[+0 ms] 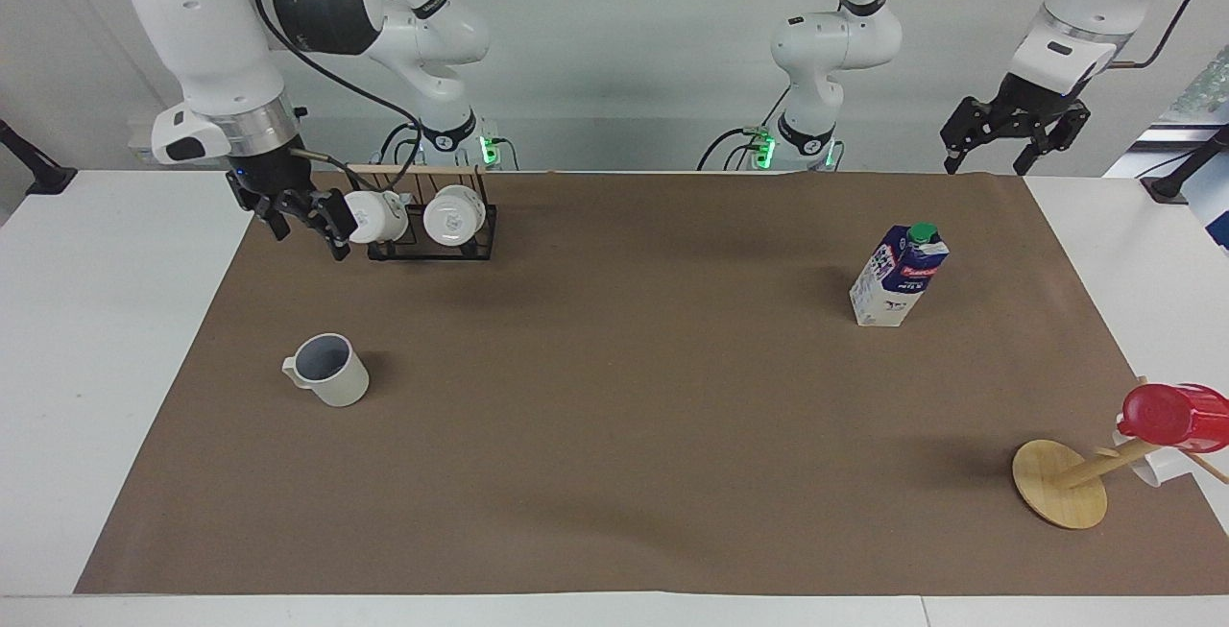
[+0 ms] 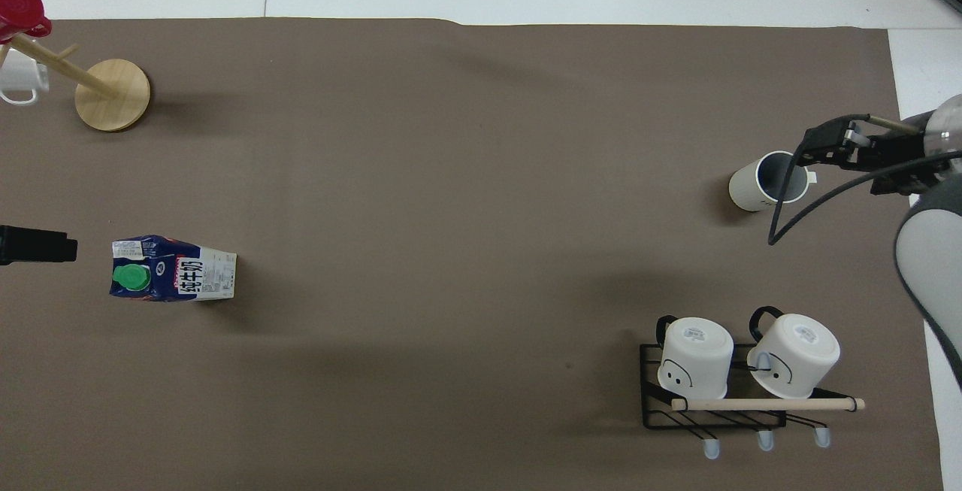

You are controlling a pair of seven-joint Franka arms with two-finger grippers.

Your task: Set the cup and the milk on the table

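The pale grey-beige cup stands upright on the brown mat of the white table, toward the right arm's end; it also shows in the overhead view. The milk carton stands upright on the mat toward the left arm's end, also in the overhead view. My right gripper is open and empty, raised over the mat beside the cup's handle side. My left gripper is open and empty, raised near the milk.
A black wire rack with two white mugs stands near the robots at the right arm's end, just beside my right gripper. A wooden mug tree with a red cup stands farthest from the robots at the left arm's end.
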